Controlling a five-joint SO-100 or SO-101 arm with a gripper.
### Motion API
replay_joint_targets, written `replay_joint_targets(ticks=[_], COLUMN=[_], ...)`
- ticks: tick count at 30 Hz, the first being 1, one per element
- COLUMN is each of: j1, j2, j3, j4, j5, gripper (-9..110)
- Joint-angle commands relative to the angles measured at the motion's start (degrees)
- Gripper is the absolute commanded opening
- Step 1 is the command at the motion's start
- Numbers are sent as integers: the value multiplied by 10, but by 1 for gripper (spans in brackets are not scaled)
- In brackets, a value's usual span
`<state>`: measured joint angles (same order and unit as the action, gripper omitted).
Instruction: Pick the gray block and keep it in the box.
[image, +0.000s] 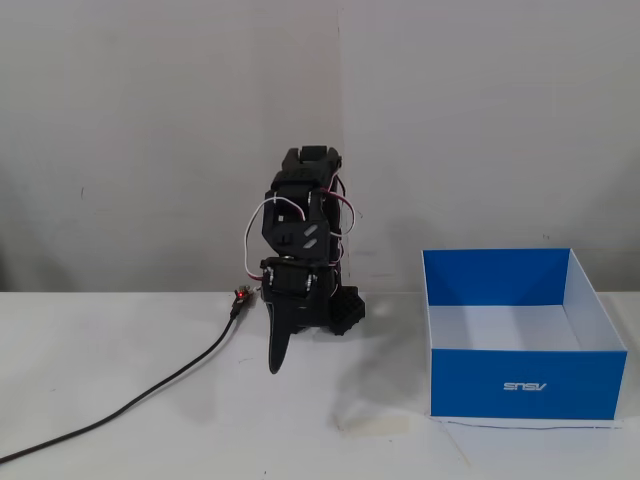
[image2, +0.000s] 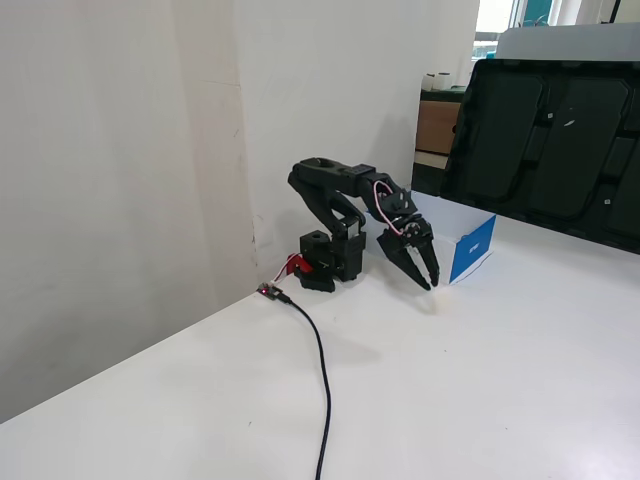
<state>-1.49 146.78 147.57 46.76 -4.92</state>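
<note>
On the white tabletop (image: 150, 440), the black five-joint arm (image: 300, 215) is folded forward over its base, its two-finger gripper (image: 275, 362) pointing down at the bare surface. In a fixed view the tips (image2: 431, 282) hang just above the table, a little to the left of the box as that view shows it. The fingers (image2: 412, 266) look nearly together with only a thin gap between them, and nothing can be seen pinched there — though from the front they overlap into one dark wedge, so I cannot tell for certain how far they are parted.

The large rectangular cardboard box (image: 525, 385), bright blue and white both outside and inside, sits open-topped to the right of the arm in the front view, well apart from the gripper. Its long axis runs left to right across that view, the front wall with the small white logo (image: 524, 386) facing the camera. In the other fixed view its blue end (image2: 472, 248) and part of its white sides show past the arm. The gray block cannot be made out in either fixed view; the part of the box floor that shows is plain white.

A black cable (image: 120, 412) snakes from the arm's base toward the lower left edge. A plain pale wall (image: 150, 130) stands behind — and a large black moulded tray (image2: 550, 140) leans at the table's far side.
</note>
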Motion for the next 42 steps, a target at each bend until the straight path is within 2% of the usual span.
replay_joint_targets(ticks=[1, 13, 21, 33, 39, 42], j1=[22, 18, 11, 25, 21, 17], j2=[112, 333, 497, 496, 497, 497], j3=[49, 206, 267, 279, 265, 264], j4=[-33, -17, 81, 127, 180, 184], j5=[45, 105, 107, 109, 109, 109], gripper=[0, 0, 0, 0, 9, 2])
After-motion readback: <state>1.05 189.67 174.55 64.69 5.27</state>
